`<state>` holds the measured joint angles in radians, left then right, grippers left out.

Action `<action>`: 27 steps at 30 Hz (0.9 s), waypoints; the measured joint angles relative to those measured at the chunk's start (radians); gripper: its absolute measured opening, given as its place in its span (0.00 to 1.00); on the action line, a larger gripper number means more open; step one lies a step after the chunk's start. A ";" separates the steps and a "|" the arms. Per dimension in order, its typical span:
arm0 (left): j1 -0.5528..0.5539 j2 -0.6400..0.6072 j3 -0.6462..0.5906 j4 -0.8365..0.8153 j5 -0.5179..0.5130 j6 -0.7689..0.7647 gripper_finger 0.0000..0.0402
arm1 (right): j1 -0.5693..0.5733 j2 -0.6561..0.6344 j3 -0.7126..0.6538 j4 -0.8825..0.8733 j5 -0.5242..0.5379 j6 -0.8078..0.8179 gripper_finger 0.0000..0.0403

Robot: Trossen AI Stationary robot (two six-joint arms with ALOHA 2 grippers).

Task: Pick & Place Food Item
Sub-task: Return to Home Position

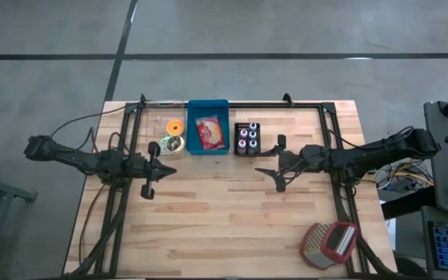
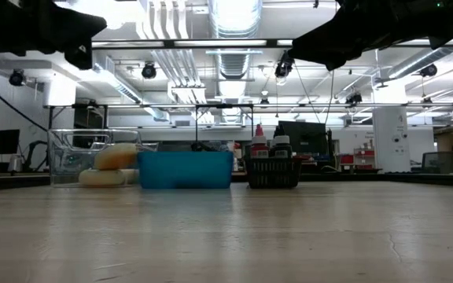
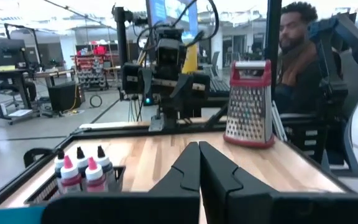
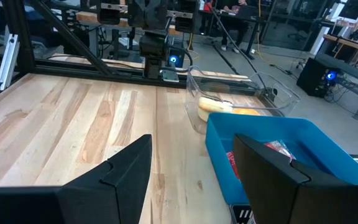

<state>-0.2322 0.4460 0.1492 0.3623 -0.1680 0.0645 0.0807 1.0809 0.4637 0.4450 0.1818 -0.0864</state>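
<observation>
High view: donuts (image 1: pixel 175 127) sit in the transparent bin (image 1: pixel 154 124), likely light and squashy, best pinched gently across the ring; left gripper (image 1: pixel 169 170) closed empty, right gripper (image 1: pixel 271 159) half open.

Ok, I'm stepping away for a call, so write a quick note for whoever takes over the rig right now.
Left gripper: fingers shut, holding nothing, raised above the table beside the transparent bin.
Right gripper: fingers open, holding nothing, raised mid-table.
In the bin: an orange donut and a pale donut; I can make out no others.
Done: placing looks finished.
Left: probably just bringing both arms home.
</observation>
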 joint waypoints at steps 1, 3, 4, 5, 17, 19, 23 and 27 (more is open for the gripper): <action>0.000 -0.027 0.000 -0.038 0.000 0.003 0.00 | 0.000 0.000 0.000 0.000 0.000 0.000 0.55; 0.000 -0.080 0.000 -0.118 0.000 0.004 0.00 | 0.000 0.000 0.000 0.000 0.000 0.000 0.55; 0.000 -0.107 -0.003 -0.148 0.000 0.004 0.00 | 0.000 0.000 0.000 0.000 0.000 0.000 0.55; 0.000 -0.137 -0.007 -0.171 0.000 0.004 0.00 | 0.000 0.000 0.000 0.000 0.000 0.000 0.55; 0.000 -0.443 -0.141 -0.227 -0.007 0.038 0.00 | 0.000 0.000 0.000 0.000 0.000 0.000 0.55; 0.000 -0.444 -0.141 -0.244 -0.018 0.037 0.00 | 0.000 0.000 0.000 -0.001 0.000 0.000 0.55; 0.001 -0.445 -0.143 -0.253 -0.039 0.037 0.00 | 0.000 0.000 0.000 -0.001 0.000 0.000 0.55; 0.001 -0.445 -0.143 -0.261 -0.059 0.056 0.00 | 0.000 0.000 0.000 -0.002 0.000 0.000 0.55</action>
<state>-0.2314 0.0010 0.0063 0.1012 -0.2268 0.1209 0.0807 1.0809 0.4641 0.4435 0.1818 -0.0864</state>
